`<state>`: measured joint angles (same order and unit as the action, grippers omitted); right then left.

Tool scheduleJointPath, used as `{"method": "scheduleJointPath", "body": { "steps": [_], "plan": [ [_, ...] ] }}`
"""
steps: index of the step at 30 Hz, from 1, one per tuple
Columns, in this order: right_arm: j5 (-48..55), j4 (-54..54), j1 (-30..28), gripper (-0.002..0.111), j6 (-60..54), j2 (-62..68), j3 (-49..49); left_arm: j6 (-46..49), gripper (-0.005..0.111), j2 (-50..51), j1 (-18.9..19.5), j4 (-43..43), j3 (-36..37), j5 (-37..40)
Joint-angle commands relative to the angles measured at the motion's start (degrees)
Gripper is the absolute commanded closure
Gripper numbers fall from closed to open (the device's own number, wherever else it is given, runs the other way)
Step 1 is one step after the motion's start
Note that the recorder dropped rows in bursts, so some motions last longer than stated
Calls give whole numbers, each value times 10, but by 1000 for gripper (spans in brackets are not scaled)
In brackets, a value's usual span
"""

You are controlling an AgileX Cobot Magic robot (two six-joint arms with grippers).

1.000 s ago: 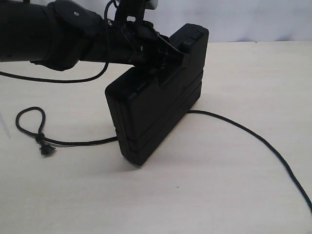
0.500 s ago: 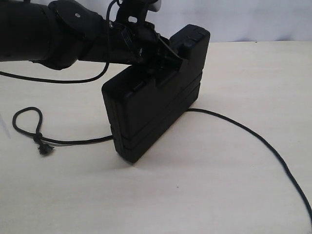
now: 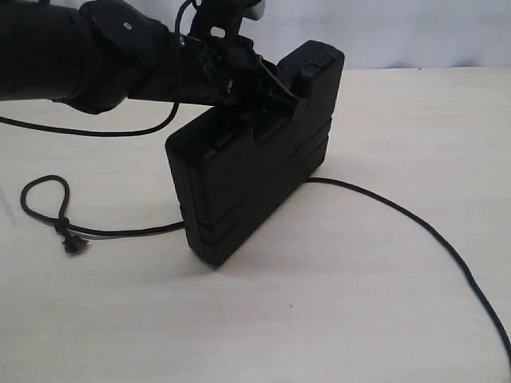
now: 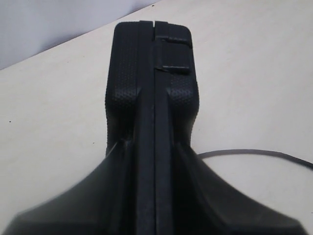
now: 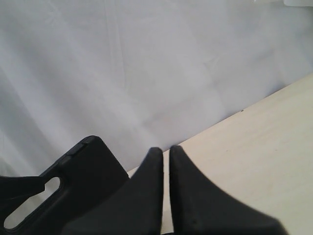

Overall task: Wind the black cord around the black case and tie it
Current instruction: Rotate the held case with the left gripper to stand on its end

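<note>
Progress: early. No turn of black cord [image 3: 399, 211] around black case [image 3: 247, 183] yet, no knot tied. Judged as a set-up step: case raised onto its edge so cord can be led under and up the sides.

Case standing on one long edge on table [image 3: 359, 311], leaning, one lower corner toward the exterior camera. Clamped at upper edge, near the handle area, in left gripper [image 3: 267, 102]. Jaws narrow, closed on the case's thickness, one finger [image 4: 230, 200] down each face in left wrist view.

Cord lying on table, meeting the case's base from both sides. On the left: a small loop [image 3: 44, 199] and a knotted end [image 3: 73, 244], then a short run in to the base. On the right: a long slack run curving away toward the near right edge of exterior view. Cannot tell whether passing under the case or just behind it; hidden by case body.

Right gripper [image 5: 165, 149] pressed together, nothing between the fingers, not seen in exterior view.

Left to do, as judged: pick up cord on each side, bring both runs up over the case, cross, pull snug, tie.

Containers: the case only. Shut, halves meeting along the seam, latch [image 4: 173, 54] down in left wrist view. Contents not visible.
</note>
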<state>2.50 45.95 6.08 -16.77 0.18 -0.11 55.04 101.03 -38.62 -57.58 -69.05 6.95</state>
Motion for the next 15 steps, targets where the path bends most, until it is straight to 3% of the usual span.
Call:
{"method": "scheduleJointPath", "body": {
  "steps": [1, 4, 11, 15],
  "plan": [
    [-3, 0, 1, 104, -4, -2, 1, -73, 107, -9, 0, 93, -10, -22],
    [-3, 0, 1, 104, -4, -2, 1, -203, 107, -9, -1, 215, -10, -27],
    [-3, 0, 1, 104, -4, -2, 1, -362, 107, -9, -26, 383, -9, -52],
    [-3, 0, 1, 104, -4, -2, 1, -550, 107, -9, -28, 561, -9, -56]
  ]
}}
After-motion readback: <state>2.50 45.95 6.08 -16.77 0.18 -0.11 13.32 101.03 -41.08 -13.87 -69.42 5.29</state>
